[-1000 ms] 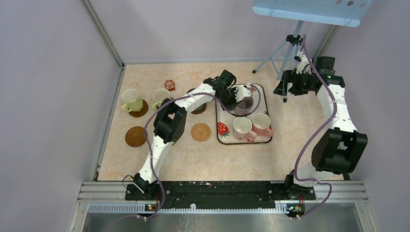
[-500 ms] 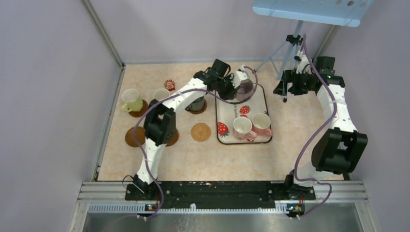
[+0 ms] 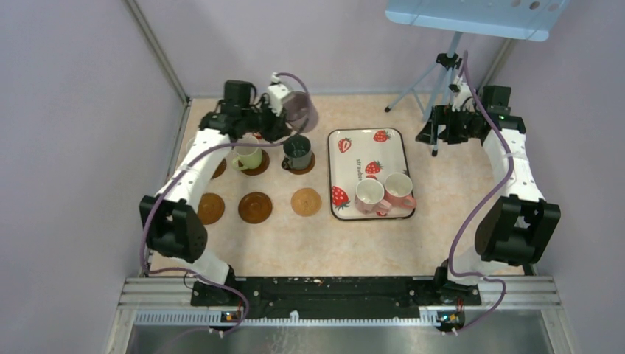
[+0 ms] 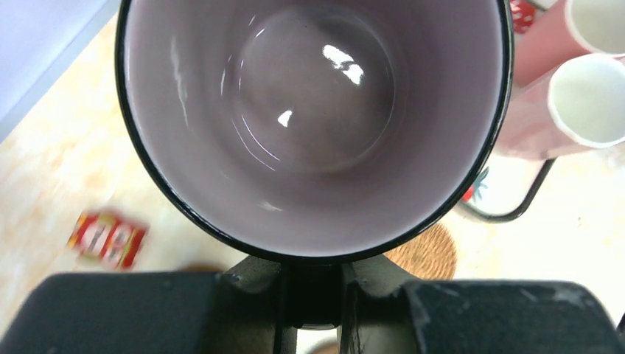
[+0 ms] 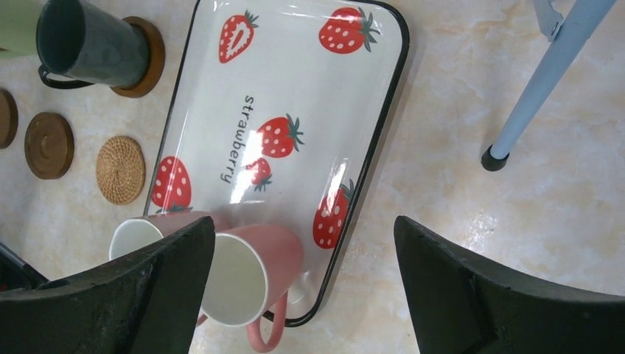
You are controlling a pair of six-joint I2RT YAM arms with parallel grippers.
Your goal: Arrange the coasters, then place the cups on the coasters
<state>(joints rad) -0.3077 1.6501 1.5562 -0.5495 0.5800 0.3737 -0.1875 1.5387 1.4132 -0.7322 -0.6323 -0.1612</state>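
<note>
My left gripper (image 3: pixel 282 112) is shut on the handle of the purple cup (image 3: pixel 299 110) and holds it in the air at the back, left of the tray. In the left wrist view the cup's (image 4: pixel 317 125) mouth fills the frame above the gripper (image 4: pixel 313 295). The dark green cup (image 3: pixel 297 151) and a yellow-green cup (image 3: pixel 247 157) each stand on a coaster. Two dark coasters (image 3: pixel 211 209) (image 3: pixel 255 207) and the tan coaster (image 3: pixel 306 201) lie bare in front. Two pink cups (image 3: pixel 399 189) stand on the tray. My right gripper (image 3: pixel 442 125) is open, off the tray's far right corner.
The strawberry-print tray (image 3: pixel 390 158) lies right of centre, its back half bare. A tripod (image 3: pixel 435 81) stands at the back right, its leg (image 5: pixel 553 74) close to my right gripper (image 5: pixel 304 221). A red packet (image 4: pixel 107 237) lies on the table below the purple cup.
My left arm lifted the purple cup off the tray and swung it left and back, past the dark green cup. The right arm has not moved.
</note>
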